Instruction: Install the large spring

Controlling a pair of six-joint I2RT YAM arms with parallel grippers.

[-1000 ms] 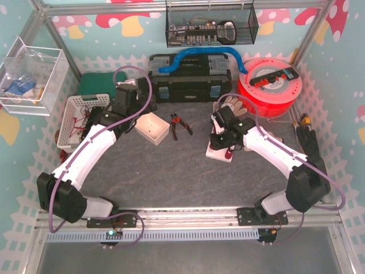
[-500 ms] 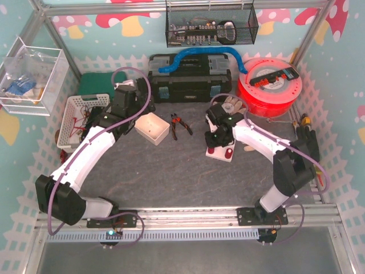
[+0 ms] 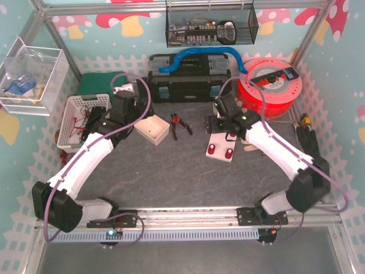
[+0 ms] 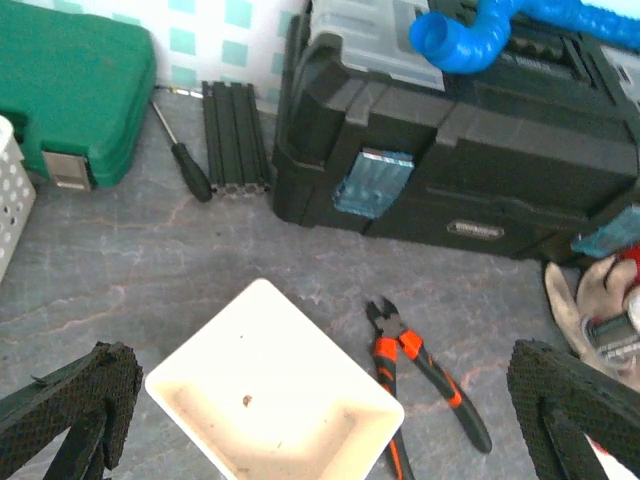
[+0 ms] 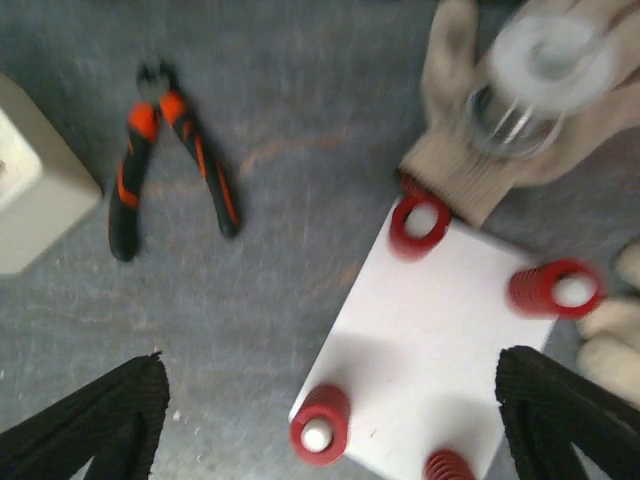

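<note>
A white plate [image 3: 221, 149] [image 5: 450, 340] lies on the grey table right of centre and carries several red springs. One red spring [image 5: 320, 430] stands over a white peg at the plate's near-left corner. Others stand at the far corner [image 5: 420, 225] and the right edge [image 5: 555, 288]. I cannot tell which is the large spring. My right gripper [image 3: 219, 123] [image 5: 330, 400] hovers open above the plate, touching nothing. My left gripper [image 3: 128, 111] [image 4: 320, 420] is open over a white tray [image 4: 270, 400] and holds nothing.
Orange-handled cutters [image 3: 178, 125] [image 5: 175, 165] lie between the tray [image 3: 152, 128] and the plate. A work glove with a clear jar [image 5: 520, 90] lies just beyond the plate. Behind are a black toolbox [image 3: 190, 77], a red filament spool [image 3: 268, 85], a white basket [image 3: 80, 117] and a green case [image 4: 70, 90].
My right gripper has opened and pulled up and back from the plate, leaving the springs uncovered. The left arm has barely shifted.
</note>
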